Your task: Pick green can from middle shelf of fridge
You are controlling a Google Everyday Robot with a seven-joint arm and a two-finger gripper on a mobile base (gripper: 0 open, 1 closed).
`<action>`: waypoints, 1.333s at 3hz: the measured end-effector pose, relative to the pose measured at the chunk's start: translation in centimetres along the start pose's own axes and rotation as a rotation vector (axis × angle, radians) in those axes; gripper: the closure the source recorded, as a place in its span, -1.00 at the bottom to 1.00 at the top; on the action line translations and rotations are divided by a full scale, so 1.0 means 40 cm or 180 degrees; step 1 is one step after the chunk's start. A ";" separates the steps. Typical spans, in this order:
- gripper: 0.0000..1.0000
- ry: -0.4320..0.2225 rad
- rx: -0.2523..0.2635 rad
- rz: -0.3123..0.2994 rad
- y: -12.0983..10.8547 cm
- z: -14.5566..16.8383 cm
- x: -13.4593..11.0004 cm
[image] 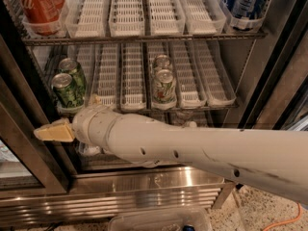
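- While the arm (pixel 202 153) stretches across the front of the fridge (pixel 144 189), the tool (pixel 48 132) hangs at the left, just below the front edge of the middle shelf (pixel 132 83) and near the dark door frame (pixel 29 143).
- The tool is wide open, though it shows side-on as one tan wedge, with nothing seen in it.
- On that shelf, the green can (pixel 67 89) stands upright at the front of the leftmost lane, with its twin (pixel 73 69) right behind it.
- From the tool, the can lies above, slightly to the right and deeper into the fridge. The tool points into the fridge, roughly toward the can.
- Because the can's long axis is vertical, the coming move probably means rising past the shelf edge, moving inward and closing around the can's side.
- Likely hazards are the shelf's front wire and a knock against the twin.
- Two pale cans (pixel 163 84) sit well apart to the right.
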State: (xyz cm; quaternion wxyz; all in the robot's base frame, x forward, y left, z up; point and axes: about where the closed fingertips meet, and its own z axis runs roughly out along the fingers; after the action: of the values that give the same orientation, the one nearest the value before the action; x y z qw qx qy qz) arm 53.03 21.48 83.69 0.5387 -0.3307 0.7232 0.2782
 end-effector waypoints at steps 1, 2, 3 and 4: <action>-1.00 -0.0054 0.0166 -0.0206 -0.017 0.004 -0.014; -1.00 -0.0117 0.0319 -0.0333 -0.043 0.006 -0.030; -1.00 -0.0217 0.0455 -0.0227 -0.063 0.017 -0.029; -1.00 -0.0337 0.0505 -0.0020 -0.071 0.047 -0.019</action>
State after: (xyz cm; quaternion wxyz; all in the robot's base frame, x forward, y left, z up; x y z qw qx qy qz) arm 56.52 21.26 83.79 0.6016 -0.2741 0.7124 0.2354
